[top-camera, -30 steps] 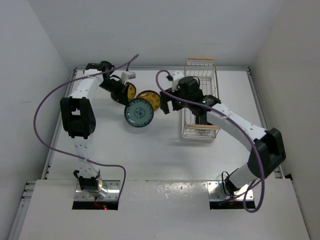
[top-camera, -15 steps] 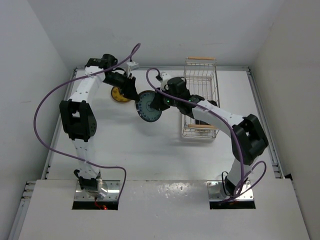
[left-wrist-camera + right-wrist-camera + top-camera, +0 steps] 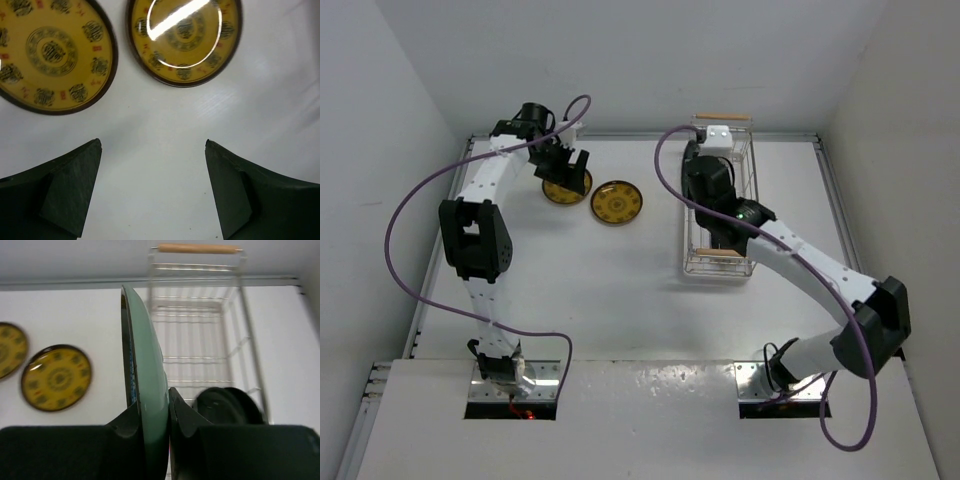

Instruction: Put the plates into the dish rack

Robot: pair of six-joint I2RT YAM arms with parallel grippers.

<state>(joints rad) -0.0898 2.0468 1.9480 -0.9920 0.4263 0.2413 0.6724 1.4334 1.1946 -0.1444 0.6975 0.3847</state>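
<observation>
teal plate (image 3: 146, 365) clamped in right pincer (image 3: 153, 412)

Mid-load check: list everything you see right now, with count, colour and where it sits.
yellow plates: two, mustard-yellow with dark ornament, flat on the table side by side, left of the rack.
teal plate: one, pale teal, held on edge at the rack's left side.
black plates: two as far as I can tell, glossy black, standing in the rack's near end.
dish rack: one, silver-white wire with wooden handles, right part of the table.
table: one, white.
arms: two, white and black, each with a purple cable.
left gripper: open, empty, above the table beside the yellow plates.
right gripper: shut on the teal plate.
</observation>
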